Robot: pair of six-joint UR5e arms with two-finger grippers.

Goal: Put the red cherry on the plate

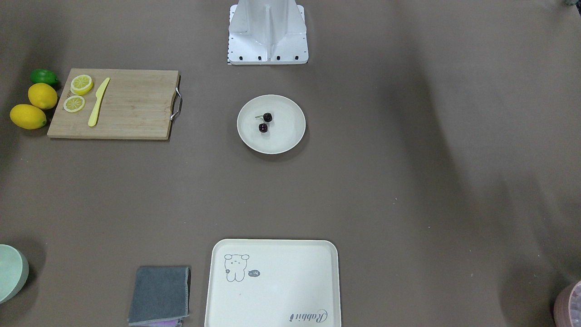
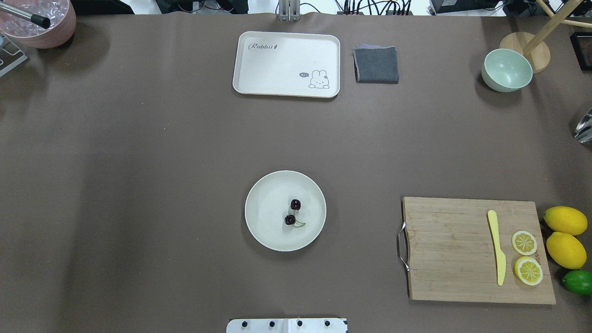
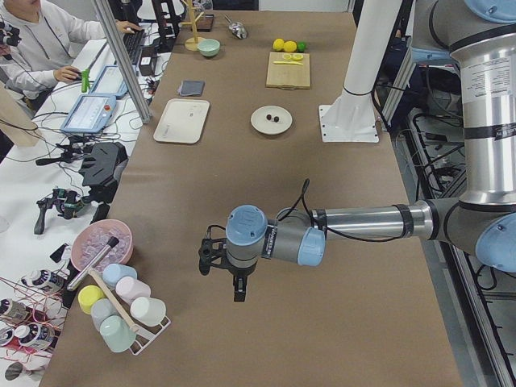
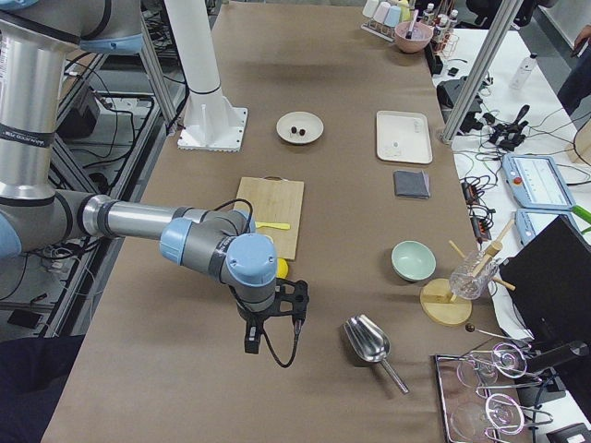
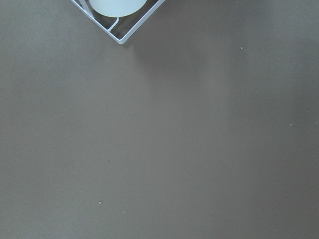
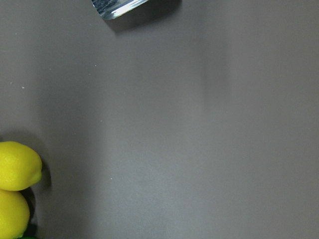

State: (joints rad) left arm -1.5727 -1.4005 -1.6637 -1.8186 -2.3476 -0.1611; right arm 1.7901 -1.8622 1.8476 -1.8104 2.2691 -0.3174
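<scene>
Red cherry (image 2: pixel 292 212): the joined pair lies inside the plate (image 2: pixel 266 231), near its middle, so the placing appears complete. Left tool (image 3: pixel 214 258) and right tool (image 4: pixel 292 306) hang over bare counter (image 2: pixel 138 185), well apart from the plate; both hold nothing, though whether either is open cannot be told.

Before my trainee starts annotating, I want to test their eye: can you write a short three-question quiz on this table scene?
1. True or false: the pair of glossy dark maroon cherries lies on the round cream-white plate.
2. Which thing lies on the rectangular wooden cutting board with the two round lemon slices? A) slim yellow plastic knife B) steel fork C) red spoon
3. How many whole yellow lemons lie beside that board?
Key: 1 true; 2 A; 3 two.
</scene>
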